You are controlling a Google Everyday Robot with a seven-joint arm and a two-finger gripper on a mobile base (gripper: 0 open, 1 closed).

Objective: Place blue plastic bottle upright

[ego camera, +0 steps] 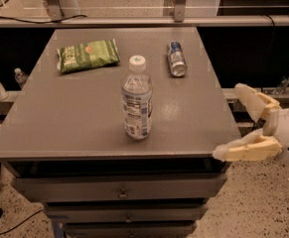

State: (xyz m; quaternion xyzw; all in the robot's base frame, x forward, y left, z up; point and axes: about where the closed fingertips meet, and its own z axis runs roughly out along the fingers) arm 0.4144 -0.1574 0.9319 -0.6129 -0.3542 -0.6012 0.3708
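Worktop point(59, 128) is a grey drawer cabinet top, and the end effector point(229, 121) hangs just off its near corner, well above the level of the edge. Its fingers are spread wide with nothing between them. The blue plastic bottle point(136, 103) stands well apart from the end effector, out in front of the open fingers near mid-worktop. It is upright on its base, cap up, with nothing touching it. The green snack bag point(88, 55) lies flat beyond the bottle, farthest from the end effector. The can point(176, 58) lies on its side ahead of the upper finger, apart from both the finger and the bottle. Judgement: the placement looks done and this is the release/clear step. The next move calls only for keeping the end effector away from the bottle, with no regrasp needed and no swing across the worktop.
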